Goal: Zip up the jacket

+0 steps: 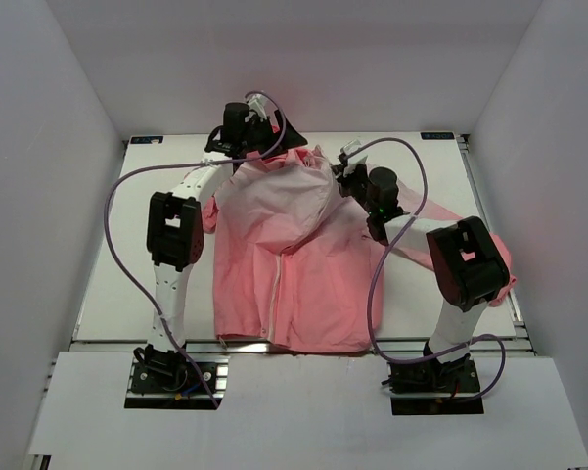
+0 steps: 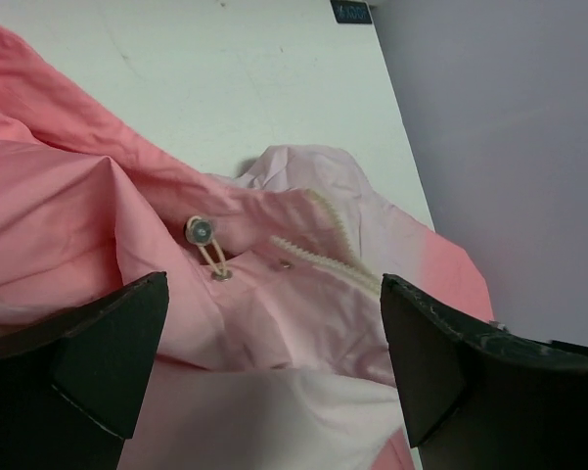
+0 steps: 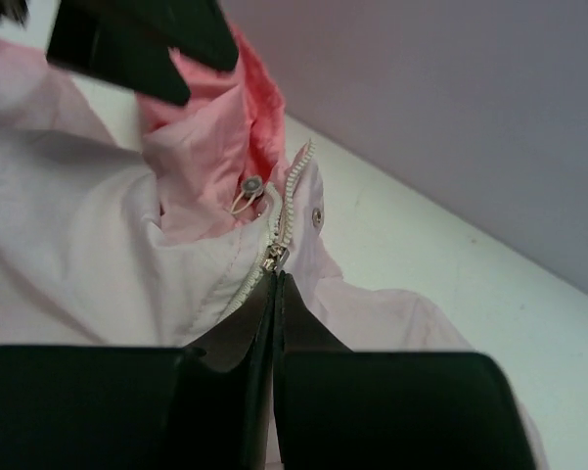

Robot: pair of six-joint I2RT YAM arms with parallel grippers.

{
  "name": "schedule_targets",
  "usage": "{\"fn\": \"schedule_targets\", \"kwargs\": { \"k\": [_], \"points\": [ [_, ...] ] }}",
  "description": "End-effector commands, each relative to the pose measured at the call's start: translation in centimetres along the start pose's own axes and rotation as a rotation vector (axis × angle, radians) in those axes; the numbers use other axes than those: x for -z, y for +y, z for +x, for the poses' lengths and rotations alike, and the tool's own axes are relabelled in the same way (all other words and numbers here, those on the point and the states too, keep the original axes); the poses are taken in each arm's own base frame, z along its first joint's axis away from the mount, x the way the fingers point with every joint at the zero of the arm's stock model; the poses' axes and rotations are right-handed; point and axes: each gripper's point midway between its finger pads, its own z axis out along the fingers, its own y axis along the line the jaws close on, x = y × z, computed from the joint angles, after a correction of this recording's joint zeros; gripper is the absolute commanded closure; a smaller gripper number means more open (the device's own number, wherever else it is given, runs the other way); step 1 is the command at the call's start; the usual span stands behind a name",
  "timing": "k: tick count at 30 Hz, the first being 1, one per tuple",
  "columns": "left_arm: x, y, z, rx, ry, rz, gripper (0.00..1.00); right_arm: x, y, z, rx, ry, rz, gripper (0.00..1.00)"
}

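1. Position of work piece. The jacket (image 1: 284, 264) lies at the middle of the table (image 1: 127, 284), front side up, with its upper front lifted at my right gripper. Its hem is at the table's near edge and its hood points toward the table's far edge. One sleeve runs toward the table's right side, partly hidden under my right arm. The whitish zipper (image 1: 277, 284) runs from the near edge toward the far edge along the table's centre line. On the lower front, the two halves appear joined.

2. Left gripper (image 2: 274, 294). It is released, with its fingers spread wide and nothing between them. It hangs over the collar, near the far edge of the table. A round cord toggle (image 2: 202, 231) and a short run of loose zipper teeth (image 2: 333, 235) lie beneath it.

3. Right gripper (image 3: 276, 279). It is clenched, with both fingers pressed flat together. The zipper slider (image 3: 274, 258) sits directly at their tips, gripped by its tab, though the tab itself is hidden between the pads. Beyond the slider, toward the table's far edge, the teeth are still separated. This gripper sits right of the table's centre line, close to the left gripper
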Motion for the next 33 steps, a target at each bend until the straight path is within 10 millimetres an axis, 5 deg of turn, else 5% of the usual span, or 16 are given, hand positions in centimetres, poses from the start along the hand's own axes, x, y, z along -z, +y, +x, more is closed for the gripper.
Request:
{"fn": "schedule_targets", "kwargs": {
  "k": [1, 8, 12, 22, 24, 26, 27, 28, 33],
  "points": [
    [-0.2, -3.4, -0.6, -0.054, 0.008, 0.129, 0.02, 1.3, -2.9, -10.3, 0.101, -0.374, 0.175, 1.00],
    [-1.8, -6.7, 0.2, -0.111, 0.004, 0.268, 0.02, 1.1, -2.1, -12.9, 0.199, -0.451, 0.216, 1.00],
    [-2.3, -7.1, 0.3, -0.081, 0.008, 0.322, 0.02, 0.7, -0.2, -11.6, 0.191, -0.394, 0.129, 1.00],
    [-3.3, -7.4, 2.0, -0.068, 0.055, 0.394, 0.02, -0.1, 0.7, -9.3, 0.197, -0.312, 0.095, 1.00],
    [-3.9, -7.1, 3.4, -0.096, 0.085, 0.350, 0.29, -0.1, 0.5, -9.6, 0.198, -0.315, 0.101, 1.00],
    [-4.3, -6.8, 4.1, -0.115, 0.092, 0.318, 0.61, -0.1, 0.5, -9.6, 0.207, -0.309, 0.099, 1.00],
    [-4.2, -6.7, 4.3, -0.110, 0.091, 0.307, 0.88, -0.1, 0.6, -9.4, 0.210, -0.302, 0.091, 1.00],
    [-4.2, -6.7, 4.2, -0.108, 0.086, 0.302, 0.99, -0.1, 0.8, -9.3, 0.213, -0.295, 0.083, 1.00],
    [-4.0, -7.0, 3.2, -0.130, 0.043, 0.291, 1.00, 0.9, 3.1, -7.1, 0.211, -0.192, -0.012, 1.00]
  ]
}}
